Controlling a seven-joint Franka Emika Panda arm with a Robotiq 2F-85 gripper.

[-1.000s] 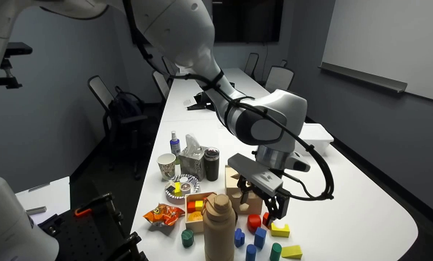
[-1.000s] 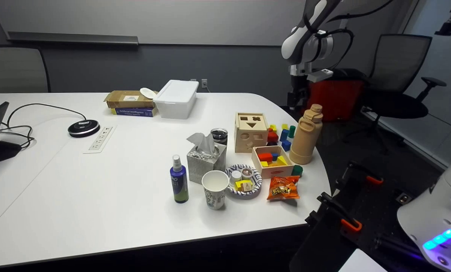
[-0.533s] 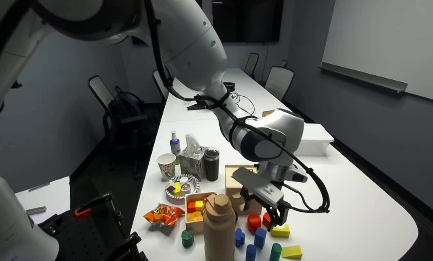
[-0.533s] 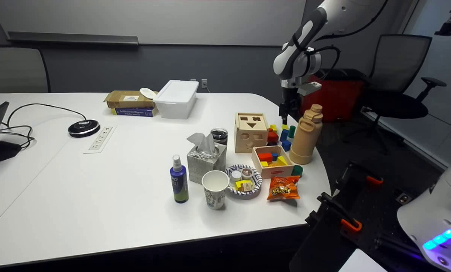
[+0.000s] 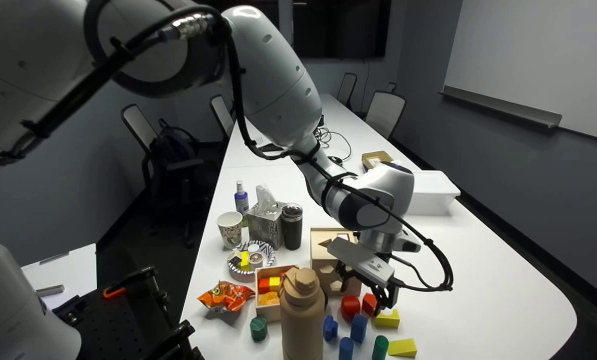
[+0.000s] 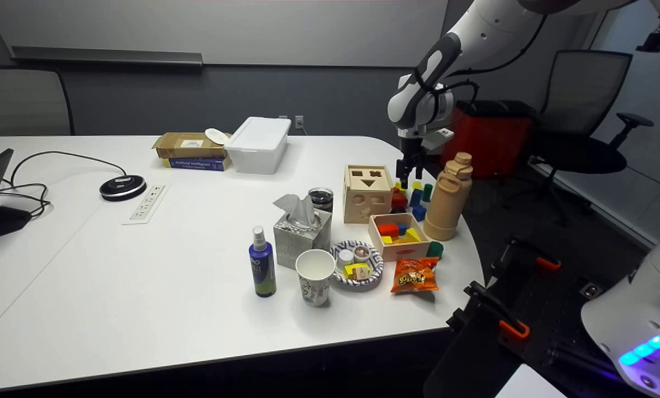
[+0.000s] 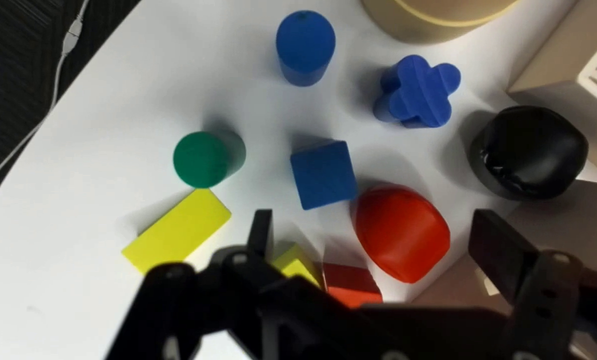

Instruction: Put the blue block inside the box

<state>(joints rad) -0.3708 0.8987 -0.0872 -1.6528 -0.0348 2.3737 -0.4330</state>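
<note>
- Wrist view: the claw is spread wide and has hold of nothing; the red block shows in the gap between its tips.
- In both exterior views the claw sits lower than a second ago, and in an exterior view it has come closer to the box. The loose blocks look unmoved, so this seems the approach, with the grip yet to come.
- The blue cube stands on the table, outside the box. It is nearest the claw of the blue ones, so the likeliest target; the rod and clover stand farther off, and another blue piece lies in the tray.
- Next, I judge, a shift toward the cube, then a lift to the box's top, whose square hole might take it.
- In the way: the red block, just beside the cube (contact unclear), could be knocked. The box wall and black block crowd one side of the claw.
- The flask stands near the rod and clover. The tumbler and tissue box are past the box and should not matter.
</note>
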